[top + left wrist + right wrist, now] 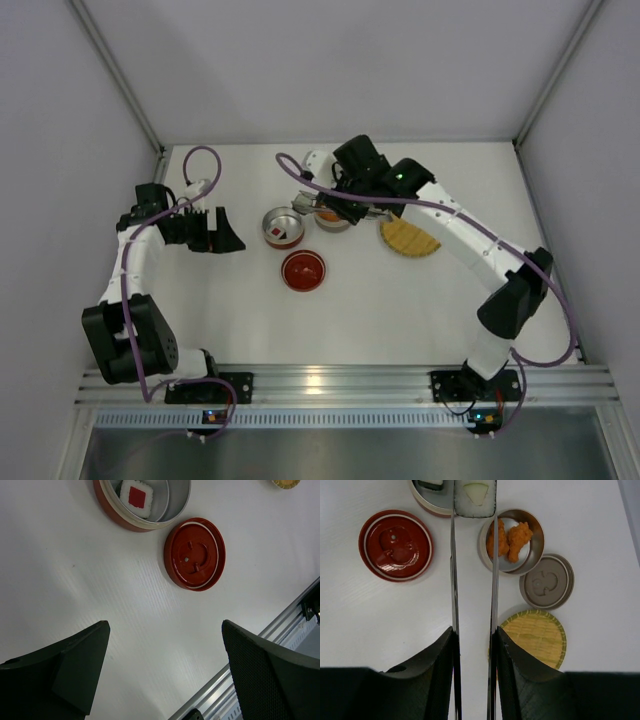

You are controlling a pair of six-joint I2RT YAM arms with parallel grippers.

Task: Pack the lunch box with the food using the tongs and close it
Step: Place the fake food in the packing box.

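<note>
The right fingers clamp the tongs, their long arms pointing straight ahead and pinching a roll beyond the red lid; the left fingers gape wide.

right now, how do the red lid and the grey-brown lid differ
The red lid is glossy red; the grey-brown lid is dull taupe. The red lid looks somewhat wider than the grey-brown one. The red lid lies on its own; the grey-brown lid is partly overlapped by the tin of orange chunks. Both are round and lie flat on the table.

White arms, black joints, purple cables (one each)
</note>
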